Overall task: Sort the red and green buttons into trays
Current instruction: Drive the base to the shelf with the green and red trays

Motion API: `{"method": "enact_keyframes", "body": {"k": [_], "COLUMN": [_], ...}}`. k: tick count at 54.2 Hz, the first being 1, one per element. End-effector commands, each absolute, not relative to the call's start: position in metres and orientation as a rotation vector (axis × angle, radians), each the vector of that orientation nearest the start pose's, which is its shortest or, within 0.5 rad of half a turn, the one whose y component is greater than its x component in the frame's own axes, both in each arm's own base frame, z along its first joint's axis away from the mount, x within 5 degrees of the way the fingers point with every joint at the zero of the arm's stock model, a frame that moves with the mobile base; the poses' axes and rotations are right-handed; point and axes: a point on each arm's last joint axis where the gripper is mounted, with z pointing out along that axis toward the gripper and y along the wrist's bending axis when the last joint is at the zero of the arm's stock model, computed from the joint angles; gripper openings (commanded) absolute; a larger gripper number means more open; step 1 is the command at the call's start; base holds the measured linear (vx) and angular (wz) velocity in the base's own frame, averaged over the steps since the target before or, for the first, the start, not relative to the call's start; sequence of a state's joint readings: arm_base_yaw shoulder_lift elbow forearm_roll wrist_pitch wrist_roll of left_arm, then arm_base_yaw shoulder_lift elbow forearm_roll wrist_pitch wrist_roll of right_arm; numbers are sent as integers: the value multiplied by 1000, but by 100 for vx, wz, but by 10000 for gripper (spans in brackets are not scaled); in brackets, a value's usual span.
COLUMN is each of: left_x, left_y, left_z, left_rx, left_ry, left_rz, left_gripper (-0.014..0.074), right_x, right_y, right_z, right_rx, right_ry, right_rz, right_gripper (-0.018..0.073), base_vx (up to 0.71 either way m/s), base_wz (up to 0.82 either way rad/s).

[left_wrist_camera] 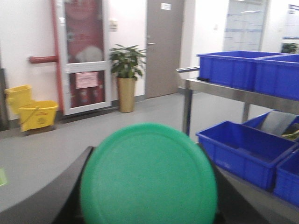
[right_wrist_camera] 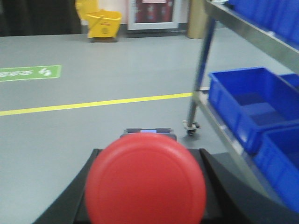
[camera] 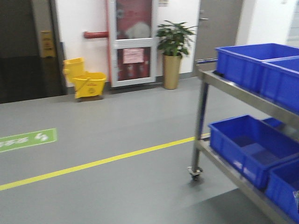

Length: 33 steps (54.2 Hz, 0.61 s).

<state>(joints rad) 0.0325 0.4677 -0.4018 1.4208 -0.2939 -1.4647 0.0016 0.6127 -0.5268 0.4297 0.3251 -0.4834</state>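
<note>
In the left wrist view the green button fills the space between the two black fingers of my left gripper, which is shut on it, round cap facing the camera. In the right wrist view the red button sits the same way between the black fingers of my right gripper, which is shut on it. Both are held above the grey floor. The green and red trays are out of view. Neither gripper shows in the front view.
A steel wheeled cart with deep blue crates on two shelves stands at the right; it also shows in the right wrist view. A yellow floor line, a yellow mop bucket and a potted plant lie ahead.
</note>
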Motion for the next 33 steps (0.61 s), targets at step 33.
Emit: {"method": "enact_keyframes", "body": {"k": [33], "left_x": [103], "left_y": [-24], "left_z": [328], "left_rx": [155], "left_ry": [1471], "left_rz": [-273], "left_gripper": [0], "right_x": [130], "right_y": [9], "right_z": [331], "right_rx": [-133], "right_ry": [1754], "right_rz": [43], "right_gripper": [-9], "base_vx": [36], "base_wz": [-63]}}
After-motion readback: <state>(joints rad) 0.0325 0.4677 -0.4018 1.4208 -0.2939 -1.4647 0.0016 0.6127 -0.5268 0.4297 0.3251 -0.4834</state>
